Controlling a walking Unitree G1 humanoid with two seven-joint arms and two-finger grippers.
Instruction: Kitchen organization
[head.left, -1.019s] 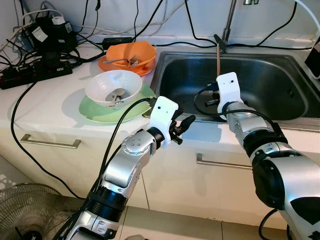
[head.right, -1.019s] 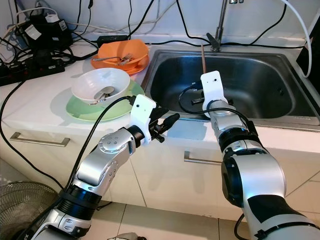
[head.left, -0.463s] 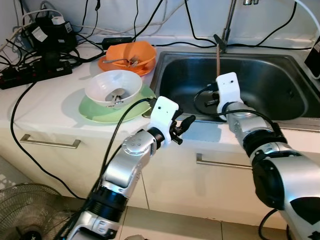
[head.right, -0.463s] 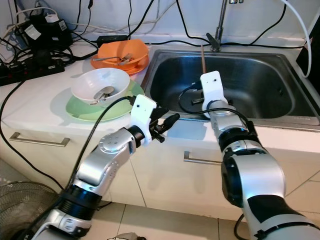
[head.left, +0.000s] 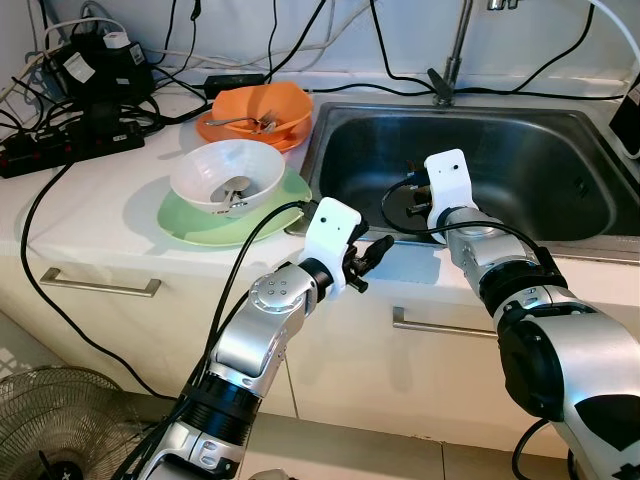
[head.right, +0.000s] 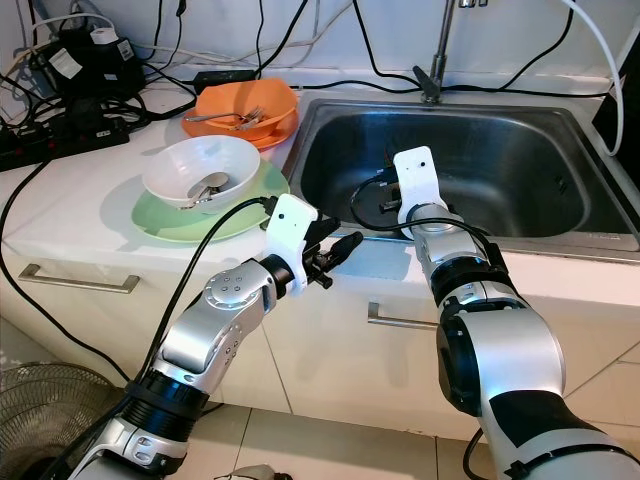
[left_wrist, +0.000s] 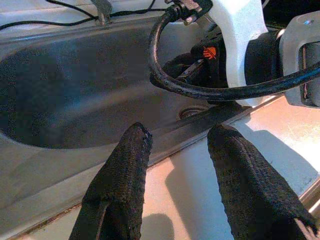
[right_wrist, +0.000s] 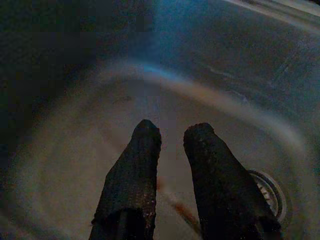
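White bowl (head.left: 226, 174) holding spoon (head.left: 236, 192) sits on green plate (head.left: 205, 217), worktop (head.left: 90, 205) left of sink (head.left: 520, 165). Orange bowl (head.left: 256, 111) with cutlery just behind. Right pincer (right_wrist: 170, 137) down inside sink near drain (right_wrist: 267, 192), fingers narrowly apart, blurred brownish streak between them. Left pincer (left_wrist: 177, 145) wide, empty, hovering at sink's front rim. Cables, power strip (head.left: 70, 150) at worktop's far left.

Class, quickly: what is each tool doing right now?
Left tool: open, holding nothing, over the counter edge.
Right tool: in the sink, fingers slightly apart, empty.
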